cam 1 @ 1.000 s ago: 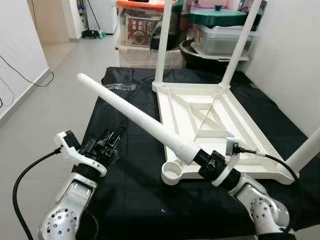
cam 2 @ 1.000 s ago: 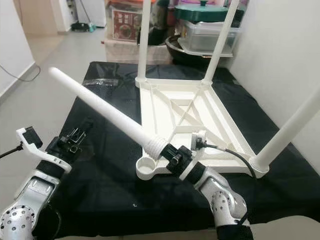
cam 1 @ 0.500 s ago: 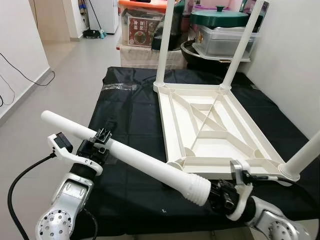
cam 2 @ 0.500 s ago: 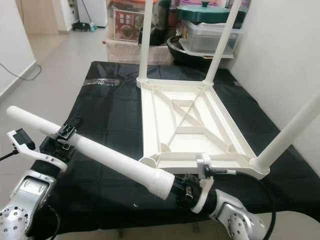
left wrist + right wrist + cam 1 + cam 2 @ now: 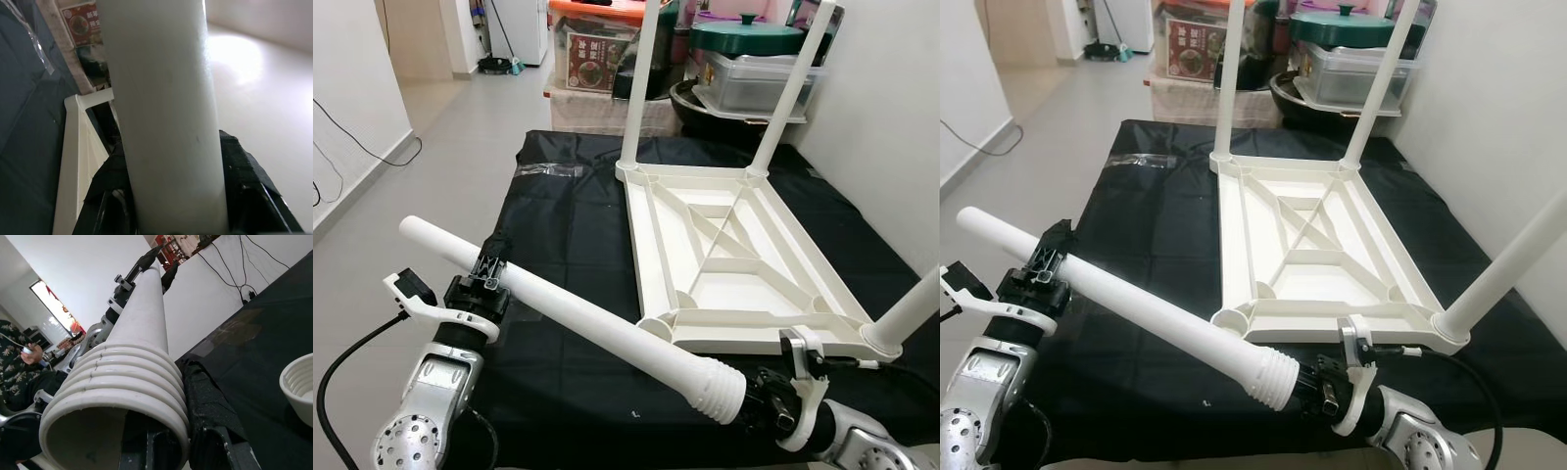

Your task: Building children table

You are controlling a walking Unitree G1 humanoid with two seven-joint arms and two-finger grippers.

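Note:
A white children's table (image 5: 724, 245) lies upside down on a black cloth (image 5: 558, 225). Two legs stand in its far corners (image 5: 639, 88) and a third stands at the near right (image 5: 911, 313). The near-left socket (image 5: 1229, 320) is empty. A loose white leg (image 5: 587, 323) hangs low across the near side of the cloth, sloping up to the left. My right gripper (image 5: 759, 406) is shut on its threaded end (image 5: 122, 382), just short of the empty socket. My left gripper (image 5: 489, 269) is shut around the shaft (image 5: 166, 122) close to its far tip.
Storage boxes (image 5: 597, 49) and a green-lidded pot (image 5: 744, 39) crowd the far edge. A white wall (image 5: 891, 117) runs along the right. Tiled floor (image 5: 440, 147) with a cable lies to the left. A person (image 5: 29, 357) is behind me.
The loose leg has come back from over the empty socket toward me and lies lower and flatter. My left gripper has closed on its shaft.

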